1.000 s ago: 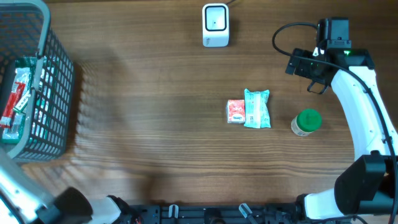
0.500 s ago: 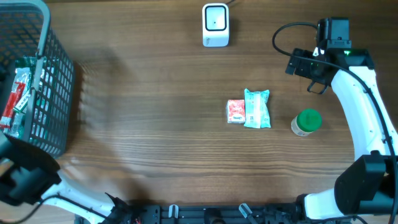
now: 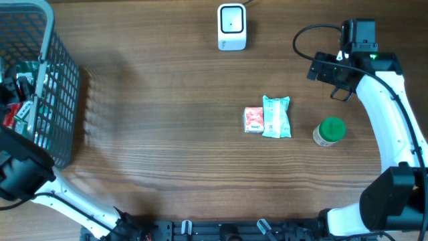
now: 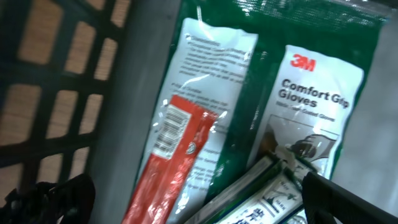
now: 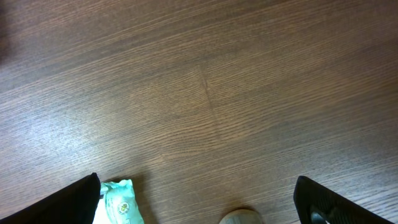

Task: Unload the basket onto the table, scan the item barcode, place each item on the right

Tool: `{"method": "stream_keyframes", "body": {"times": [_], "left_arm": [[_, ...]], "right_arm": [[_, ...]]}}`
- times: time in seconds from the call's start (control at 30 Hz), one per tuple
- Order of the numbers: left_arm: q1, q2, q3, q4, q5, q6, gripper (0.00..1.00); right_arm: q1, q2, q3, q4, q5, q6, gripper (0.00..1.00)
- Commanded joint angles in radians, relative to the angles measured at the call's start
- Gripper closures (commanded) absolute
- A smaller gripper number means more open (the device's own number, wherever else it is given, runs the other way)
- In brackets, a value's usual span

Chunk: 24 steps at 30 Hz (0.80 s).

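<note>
My left gripper (image 3: 12,94) hangs open inside the grey wire basket (image 3: 63,100) at the table's left edge. In the left wrist view, its black fingers (image 4: 50,199) straddle a red packet (image 4: 168,162) with a barcode and a white-and-green packet (image 4: 261,199). Both lie on a green 3M gloves pack (image 4: 311,106), and nothing is gripped. The white barcode scanner (image 3: 232,27) stands at the back centre. My right gripper (image 3: 331,75) hovers open at the back right, empty (image 5: 199,202).
Near the middle of the table lie a pink packet (image 3: 253,120) and a teal packet (image 3: 276,116) side by side. A green-lidded jar (image 3: 330,131) stands to their right, below my right gripper. The basket's wall (image 4: 68,93) rises on the left.
The left arm has come down and reached into the basket. The right arm and the items on the table have not moved.
</note>
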<state>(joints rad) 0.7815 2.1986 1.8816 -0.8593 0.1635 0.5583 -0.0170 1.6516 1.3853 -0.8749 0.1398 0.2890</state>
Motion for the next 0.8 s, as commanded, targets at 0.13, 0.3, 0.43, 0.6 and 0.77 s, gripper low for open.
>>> {"method": "stream_keyframes", "body": {"times": [0.13, 0.3, 0.43, 0.6, 0.77], "left_arm": [[0.055, 0.095, -0.004, -0.008, 0.11, 0.04, 0.0], [0.074, 0.101, -0.004, -0.012, 0.171, 0.04, 0.0], [0.076, 0.101, -0.004, -0.041, 0.215, 0.04, 0.07], [0.076, 0.093, -0.004, -0.086, 0.254, 0.035, 0.24], [0.076, 0.048, -0.003, -0.097, 0.294, -0.025, 0.26]], "right_arm": [[0.0, -0.006, 0.01, 0.002, 0.018, -0.008, 0.0], [0.001, -0.006, 0.01, 0.002, 0.018, -0.008, 0.0], [0.001, -0.006, 0.01, 0.002, 0.018, -0.008, 0.0], [0.001, -0.006, 0.01, 0.002, 0.018, -0.009, 0.0], [0.0, -0.006, 0.01, 0.002, 0.018, -0.009, 0.0]]}}
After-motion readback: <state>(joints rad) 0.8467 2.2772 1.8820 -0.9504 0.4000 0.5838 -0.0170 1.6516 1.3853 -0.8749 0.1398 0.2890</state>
